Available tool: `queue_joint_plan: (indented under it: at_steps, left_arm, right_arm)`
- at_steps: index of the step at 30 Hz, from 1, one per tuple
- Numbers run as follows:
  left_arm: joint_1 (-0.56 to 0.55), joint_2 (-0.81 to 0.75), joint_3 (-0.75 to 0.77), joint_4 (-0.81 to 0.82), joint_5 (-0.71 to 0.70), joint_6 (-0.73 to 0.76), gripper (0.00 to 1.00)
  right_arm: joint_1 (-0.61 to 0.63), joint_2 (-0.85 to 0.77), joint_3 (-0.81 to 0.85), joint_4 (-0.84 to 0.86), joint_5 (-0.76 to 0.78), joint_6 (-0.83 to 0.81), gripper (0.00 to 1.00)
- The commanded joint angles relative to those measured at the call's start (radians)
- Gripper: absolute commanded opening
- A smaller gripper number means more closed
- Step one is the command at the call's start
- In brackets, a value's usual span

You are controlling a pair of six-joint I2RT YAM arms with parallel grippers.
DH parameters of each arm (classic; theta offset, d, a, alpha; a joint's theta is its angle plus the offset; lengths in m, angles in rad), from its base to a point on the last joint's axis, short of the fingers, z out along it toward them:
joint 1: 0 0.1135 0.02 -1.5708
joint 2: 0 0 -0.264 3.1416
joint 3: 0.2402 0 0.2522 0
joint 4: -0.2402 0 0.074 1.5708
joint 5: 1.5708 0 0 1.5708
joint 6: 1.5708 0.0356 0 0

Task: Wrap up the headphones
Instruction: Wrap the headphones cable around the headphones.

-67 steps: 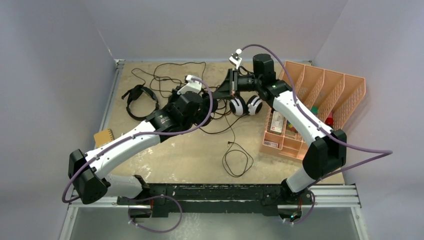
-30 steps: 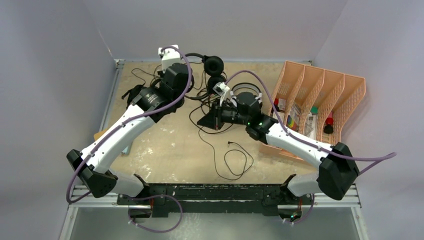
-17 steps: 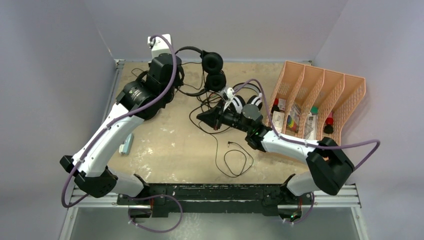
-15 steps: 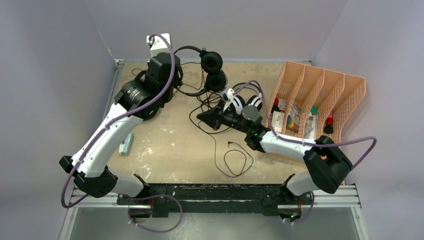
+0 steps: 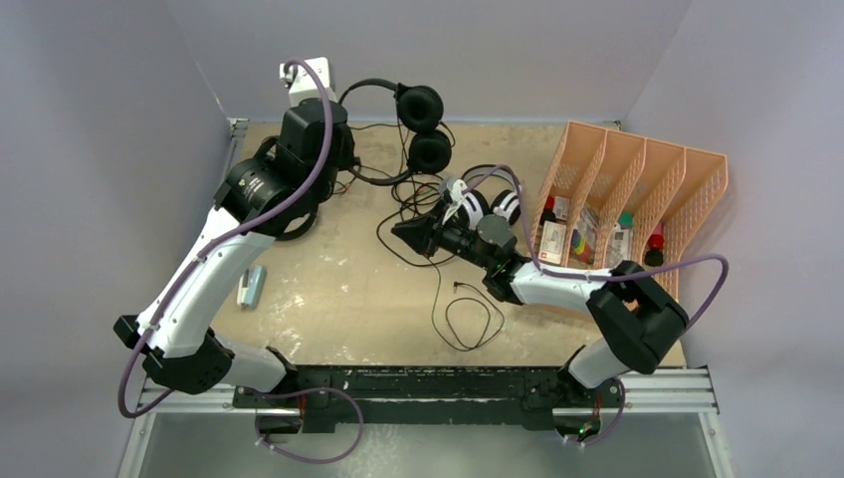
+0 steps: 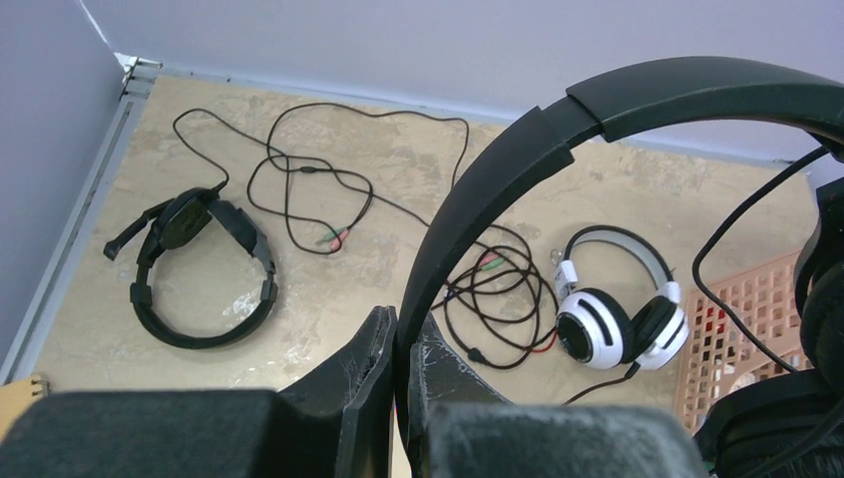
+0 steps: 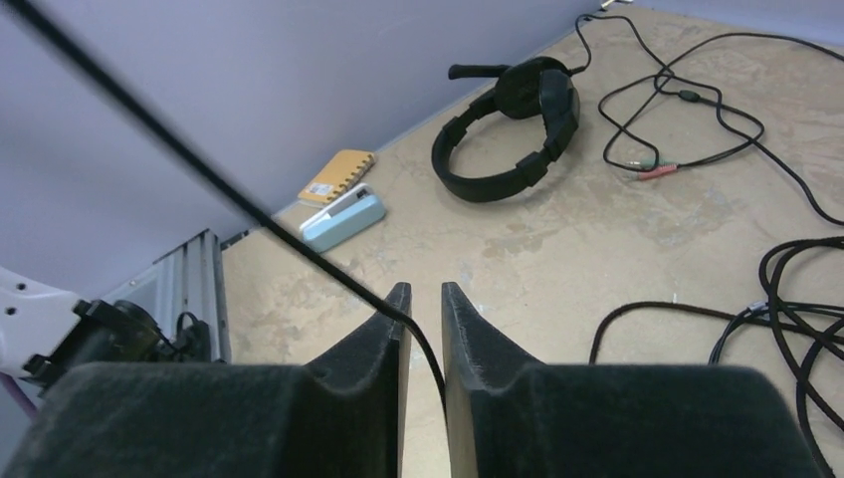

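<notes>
Holding the large black padded over-ear headphones (image 5: 420, 105) up off the sandy flat surface (image 5: 338, 309) at the far left, with the left claw (image 6: 396, 363) clamped on the headband and the cups hanging to its right, probably to be letting the thin black cable (image 7: 199, 164) hang free for winding. Threading that cable, taut, between the nearly closed fingers of the right claw (image 7: 420, 299), nearer and further right; not showing whether pinched or merely guided. Leaving the white-and-black over-ear headphones (image 6: 617, 319) and the small black headset (image 6: 199, 269) lying unheld on the surface.
</notes>
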Motion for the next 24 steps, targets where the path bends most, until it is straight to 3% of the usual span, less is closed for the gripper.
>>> queue_joint_plan:
  at_steps: [1, 6, 12, 14, 17, 19, 24]
  left_arm:
    - [0.006, -0.035, 0.089, 0.04, 0.008, -0.029, 0.0]
    - [0.006, -0.032, 0.133, 0.018, 0.011, -0.028, 0.0]
    - [0.005, -0.015, 0.193, -0.008, 0.009, -0.017, 0.0]
    - [0.006, -0.007, 0.211, -0.015, 0.013, -0.016, 0.0]
    - [0.005, -0.002, 0.23, -0.026, 0.006, -0.009, 0.0]
    - [0.007, 0.002, 0.24, -0.033, -0.012, 0.0, 0.0]
    - [0.007, 0.016, 0.244, -0.01, -0.06, 0.033, 0.0]
  right_arm:
    - [0.005, 0.048, -0.021, 0.126, 0.023, -0.046, 0.23]
    - [0.004, 0.111, -0.026, 0.18, 0.01, -0.051, 0.35]
    - [0.004, 0.172, -0.056, 0.256, -0.015, -0.014, 0.37]
    - [0.004, 0.189, -0.064, 0.274, -0.022, -0.004, 0.3]
    - [0.003, 0.192, -0.096, 0.295, -0.034, 0.04, 0.09]
    - [0.003, 0.171, -0.127, 0.294, -0.027, 0.042, 0.0]
    - [0.003, 0.064, -0.214, 0.257, -0.094, 0.049, 0.0]
